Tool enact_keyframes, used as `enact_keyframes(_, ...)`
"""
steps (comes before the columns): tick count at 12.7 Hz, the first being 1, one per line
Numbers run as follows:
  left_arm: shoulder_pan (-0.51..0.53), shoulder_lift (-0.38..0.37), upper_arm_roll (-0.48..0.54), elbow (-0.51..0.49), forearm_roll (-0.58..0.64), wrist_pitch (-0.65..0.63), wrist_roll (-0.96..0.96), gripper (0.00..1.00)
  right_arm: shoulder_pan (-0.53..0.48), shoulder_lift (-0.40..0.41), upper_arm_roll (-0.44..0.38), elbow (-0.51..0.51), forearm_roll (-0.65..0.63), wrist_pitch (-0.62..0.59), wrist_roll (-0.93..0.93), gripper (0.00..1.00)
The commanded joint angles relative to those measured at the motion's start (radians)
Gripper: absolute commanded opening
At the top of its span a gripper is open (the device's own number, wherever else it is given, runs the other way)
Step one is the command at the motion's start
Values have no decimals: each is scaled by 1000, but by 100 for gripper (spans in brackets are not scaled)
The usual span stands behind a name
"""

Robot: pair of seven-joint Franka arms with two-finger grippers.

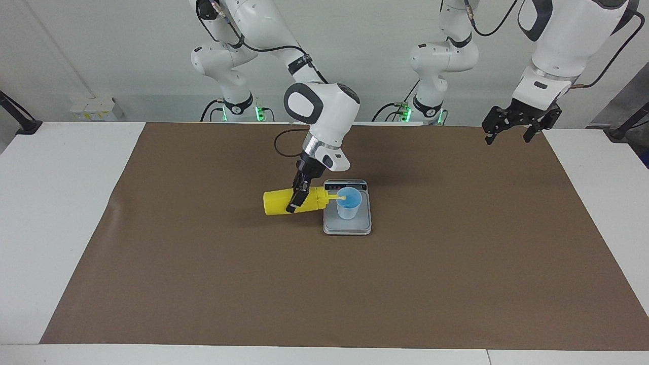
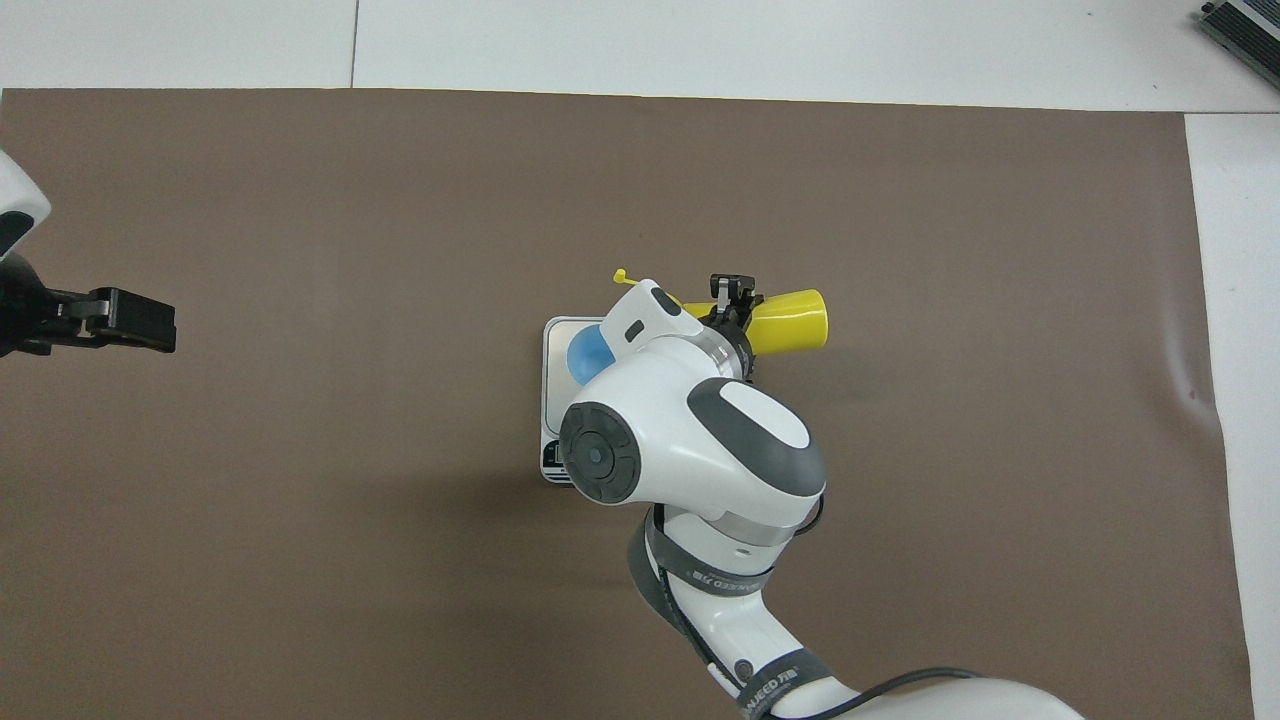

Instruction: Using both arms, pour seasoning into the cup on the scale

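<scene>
- Right end effector [image 1: 298, 195] clamped on the seasoning bottle [image 1: 280, 202], fingers either side of the yellow body about midway along it. Right arm comes in from the robots' end and bends down over the middle of the brown mat [image 1: 203, 274].
- Seasoning bottle is held on its side, roughly level, off the mat. Base points toward the right arm's end of the worktop [image 1: 56, 203], nozzle end points at the cup [image 1: 350, 203].
- Nozzle tip sits at the cup's rim; whether it touches the rim I cannot tell. The thin yellow cap strap [image 2: 630, 279] sticks out past the nozzle, visible in the overhead view.
- Cup: light blue, upright, standing on the scale's weighing plate, about centred on it. In the overhead view the right arm's wrist covers most of it, only a blue patch [image 2: 588, 355] shows.
- Scale [image 1: 347, 223] lies flat on the mat near the worktop's middle, just beside the bottle on the left arm's side. Dark display strip is at the end nearer the robots. Readout not legible.
- Contents of the cup: cannot tell.
- Left end effector [image 1: 513, 131] hangs in the air over the mat's edge toward the left arm's end of the worktop, well apart from scale, cup and bottle. Fingers apart, nothing between them. Left arm waits.
- Overhead view shows the same left end effector [image 2: 125, 320] at the frame edge, pointing in toward the middle.
</scene>
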Motion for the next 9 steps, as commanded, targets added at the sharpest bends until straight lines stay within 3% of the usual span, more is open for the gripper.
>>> enact_keyframes(1, 12, -30, -2, -33, -15, 0, 2, 100, 17, 43, 2, 59, -53, -58, 35, 0)
enact_keyframes(9, 12, -30, -2, -33, -15, 0, 1, 100, 47, 67, 2, 99, -112, -156, 85, 0)
